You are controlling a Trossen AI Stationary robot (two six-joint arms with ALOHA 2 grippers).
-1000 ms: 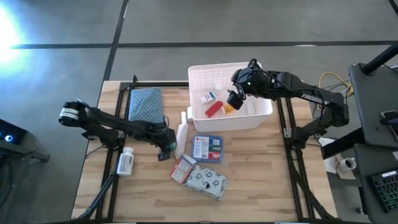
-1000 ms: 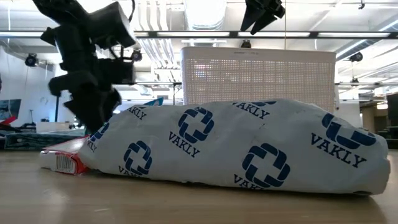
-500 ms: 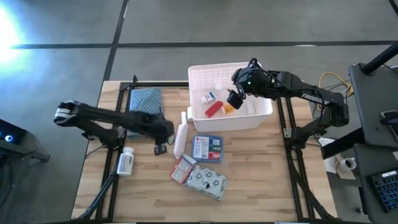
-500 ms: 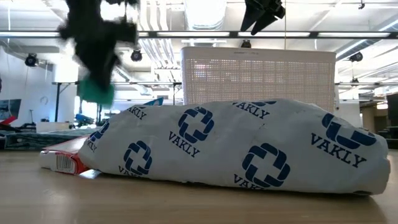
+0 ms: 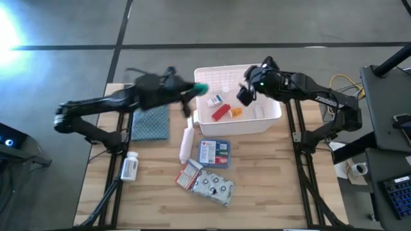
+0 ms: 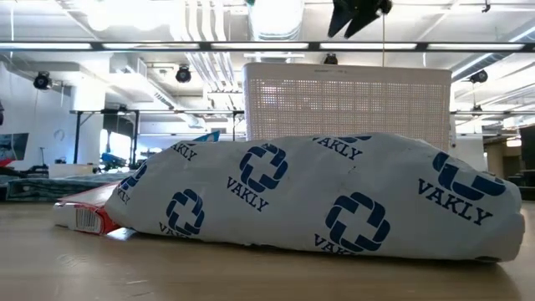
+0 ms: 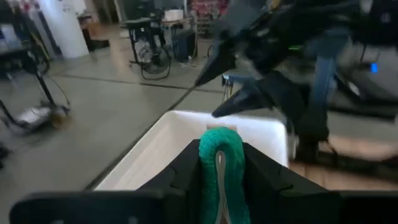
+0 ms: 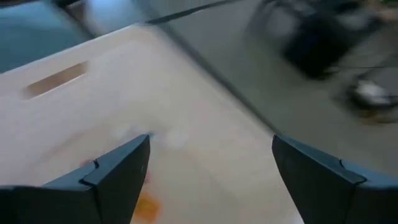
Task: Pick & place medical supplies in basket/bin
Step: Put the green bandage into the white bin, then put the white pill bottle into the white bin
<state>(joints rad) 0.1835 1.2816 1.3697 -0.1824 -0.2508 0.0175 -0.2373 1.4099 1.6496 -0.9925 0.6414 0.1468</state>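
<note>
Over the bin's [image 5: 257, 122] edge, left gripper [image 5: 198, 88] stretched out clamping the green roll [image 7: 221, 168]; right gripper [image 5: 246, 94] spread wide above it, wooden surface [image 5: 270, 173] looks cluttered.

Our wooden worktop [image 5: 270, 186] and its load.
On it we see the white basket [image 5: 270, 118] at the far edge, a patterned cloth [image 5: 149, 123], pill bottle [image 5: 129, 168], white tube [image 5: 186, 144], blue-white box [image 5: 214, 154], red-white packet [image 5: 189, 174] and dotted pouch [image 5: 215, 189].
</note>
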